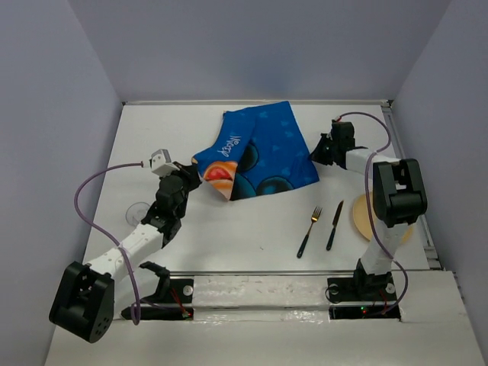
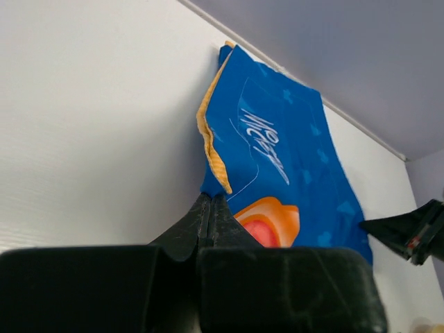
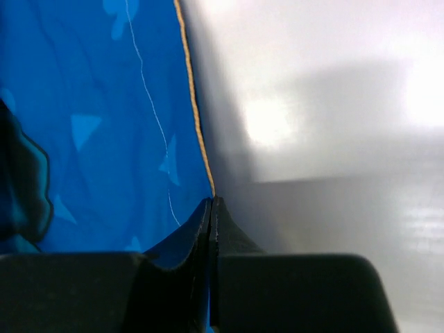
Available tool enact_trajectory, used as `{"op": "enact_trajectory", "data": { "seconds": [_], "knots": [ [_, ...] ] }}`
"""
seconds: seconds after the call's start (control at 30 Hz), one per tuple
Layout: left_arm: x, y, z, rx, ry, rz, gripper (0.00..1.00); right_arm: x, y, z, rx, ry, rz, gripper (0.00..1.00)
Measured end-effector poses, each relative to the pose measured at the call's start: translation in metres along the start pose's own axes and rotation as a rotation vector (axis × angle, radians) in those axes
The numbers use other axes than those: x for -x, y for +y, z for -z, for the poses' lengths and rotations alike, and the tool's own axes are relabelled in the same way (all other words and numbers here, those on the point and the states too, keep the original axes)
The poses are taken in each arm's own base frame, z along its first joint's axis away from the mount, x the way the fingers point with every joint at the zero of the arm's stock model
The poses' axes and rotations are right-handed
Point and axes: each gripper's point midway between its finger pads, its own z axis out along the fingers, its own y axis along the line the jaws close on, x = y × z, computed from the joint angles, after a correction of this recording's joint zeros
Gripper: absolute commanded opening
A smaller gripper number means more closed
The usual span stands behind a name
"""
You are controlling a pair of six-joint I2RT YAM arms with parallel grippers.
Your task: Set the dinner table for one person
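A blue cartoon-printed cloth mat (image 1: 263, 149) lies rumpled on the white dinner table (image 1: 229, 229), its left part lifted and folded. My left gripper (image 1: 195, 165) is shut on the mat's left corner; the left wrist view shows the jaws pinched on the cloth (image 2: 277, 152) at its orange-edged fold. My right gripper (image 1: 314, 155) is shut on the mat's right edge; the right wrist view shows the blue cloth (image 3: 104, 125) pinched at its orange hem. A gold fork (image 1: 309, 230) and a dark knife (image 1: 335, 225) lie side by side at the front right.
A tan plate (image 1: 361, 219) lies at the right, partly hidden by my right arm. A clear glass (image 1: 138, 211) stands at the left beside my left arm. Grey walls close the table at the back and sides.
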Motion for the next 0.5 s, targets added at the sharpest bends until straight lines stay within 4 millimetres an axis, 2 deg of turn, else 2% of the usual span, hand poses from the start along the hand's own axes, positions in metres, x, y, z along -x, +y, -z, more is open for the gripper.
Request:
{"op": "enact_trajectory", "data": {
  "seconds": [0.03, 0.13, 0.23, 0.27, 0.3, 0.33, 0.43, 0.47, 0.5],
  "knots": [
    [0.0, 0.005, 0.0, 0.012, 0.001, -0.002, 0.0, 0.014, 0.004, -0.006, 0.001, -0.022, 0.01, 0.01],
    [0.0, 0.018, 0.003, 0.044, -0.004, -0.006, 0.0, 0.034, 0.008, -0.013, -0.013, -0.059, 0.028, 0.04],
    [0.007, 0.025, 0.005, 0.058, -0.023, -0.008, 0.0, 0.045, 0.005, -0.011, -0.05, -0.082, 0.043, 0.39],
    [0.009, 0.026, 0.006, 0.061, -0.03, -0.011, 0.0, 0.048, 0.002, -0.01, -0.069, -0.09, 0.054, 0.65],
    [0.01, 0.028, 0.008, 0.063, -0.034, -0.012, 0.0, 0.049, 0.001, -0.007, -0.08, -0.094, 0.053, 0.73],
    [0.011, 0.029, 0.009, 0.065, -0.038, -0.013, 0.0, 0.05, 0.0, -0.005, -0.091, -0.099, 0.055, 0.76],
    [0.011, 0.037, 0.016, 0.073, -0.048, -0.012, 0.0, 0.049, -0.002, 0.013, -0.112, -0.114, 0.056, 0.76],
    [0.011, 0.039, 0.017, 0.077, -0.049, -0.012, 0.0, 0.047, -0.002, 0.02, -0.115, -0.121, 0.054, 0.75],
    [0.01, 0.041, 0.019, 0.079, -0.049, -0.013, 0.0, 0.041, -0.003, 0.031, -0.111, -0.132, 0.047, 0.67]
  ]
}}
